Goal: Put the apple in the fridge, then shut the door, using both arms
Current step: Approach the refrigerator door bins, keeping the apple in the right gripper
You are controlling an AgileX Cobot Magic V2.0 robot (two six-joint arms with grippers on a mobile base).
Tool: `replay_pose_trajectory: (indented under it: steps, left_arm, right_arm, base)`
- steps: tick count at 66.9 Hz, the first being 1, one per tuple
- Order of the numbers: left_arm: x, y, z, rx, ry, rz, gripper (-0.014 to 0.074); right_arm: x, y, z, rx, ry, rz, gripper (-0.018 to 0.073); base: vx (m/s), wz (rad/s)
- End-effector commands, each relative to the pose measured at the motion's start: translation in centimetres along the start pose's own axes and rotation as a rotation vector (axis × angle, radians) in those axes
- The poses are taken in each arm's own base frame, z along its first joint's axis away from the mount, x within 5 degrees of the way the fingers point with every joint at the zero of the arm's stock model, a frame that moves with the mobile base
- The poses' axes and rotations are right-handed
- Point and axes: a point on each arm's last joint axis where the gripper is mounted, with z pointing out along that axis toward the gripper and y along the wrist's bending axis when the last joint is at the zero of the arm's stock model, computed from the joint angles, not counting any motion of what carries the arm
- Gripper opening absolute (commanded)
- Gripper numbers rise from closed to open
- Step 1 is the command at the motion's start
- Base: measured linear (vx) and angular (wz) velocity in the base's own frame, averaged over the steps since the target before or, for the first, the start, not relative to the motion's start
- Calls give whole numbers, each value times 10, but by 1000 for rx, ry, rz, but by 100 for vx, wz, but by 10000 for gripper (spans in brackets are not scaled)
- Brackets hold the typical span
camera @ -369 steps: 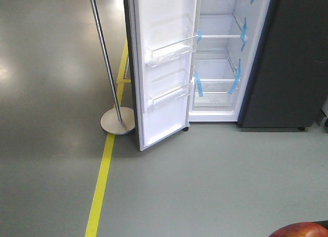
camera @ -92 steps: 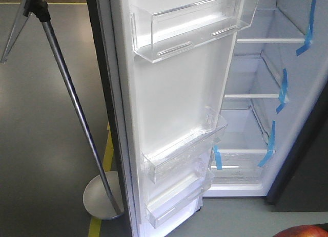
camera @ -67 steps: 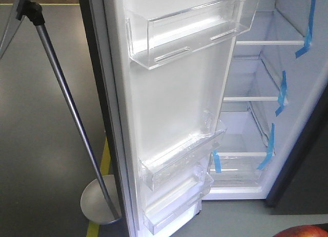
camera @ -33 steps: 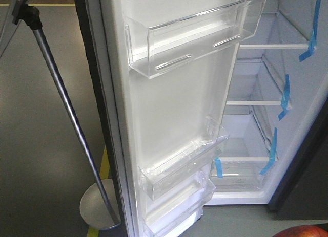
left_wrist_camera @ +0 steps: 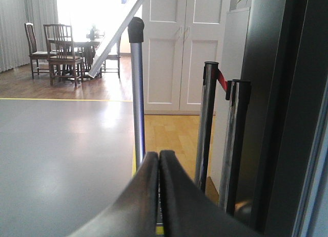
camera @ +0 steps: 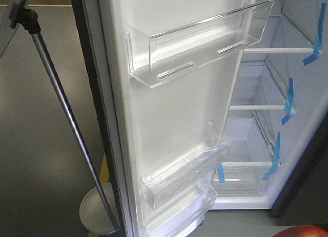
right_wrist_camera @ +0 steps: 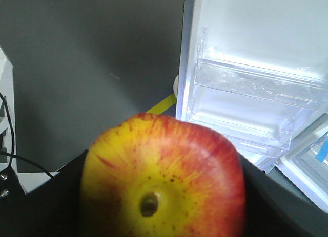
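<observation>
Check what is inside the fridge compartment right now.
Only white shelves with blue tape strips show inside the fridge; no food visible. The open door and its clear bins cover the compartment's left side, so that part cannot be judged.

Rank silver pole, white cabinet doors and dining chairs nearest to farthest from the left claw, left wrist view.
1. Silver pole: just beyond the left claw, centre.
2. White cabinet doors: behind the pole, centre-right.
3. Dining chairs: far left, at the back.
</observation>
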Motion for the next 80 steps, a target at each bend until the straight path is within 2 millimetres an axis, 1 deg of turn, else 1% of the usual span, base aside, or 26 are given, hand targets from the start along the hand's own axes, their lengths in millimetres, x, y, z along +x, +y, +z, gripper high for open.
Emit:
replay_pose_trajectory:
  steps: [1,80]
  left_arm:
    - [-13,-2,-2,20,-107,-10,-6]
    - [-13,-2,-2,20,-107,-10,-6]
  right_arm:
    - [-12,0,-5,10,-84,-3,159]
    - [-12,0,-5,10,-84,-3,159]
  base:
    - [5,-1]
    - [1,-1]
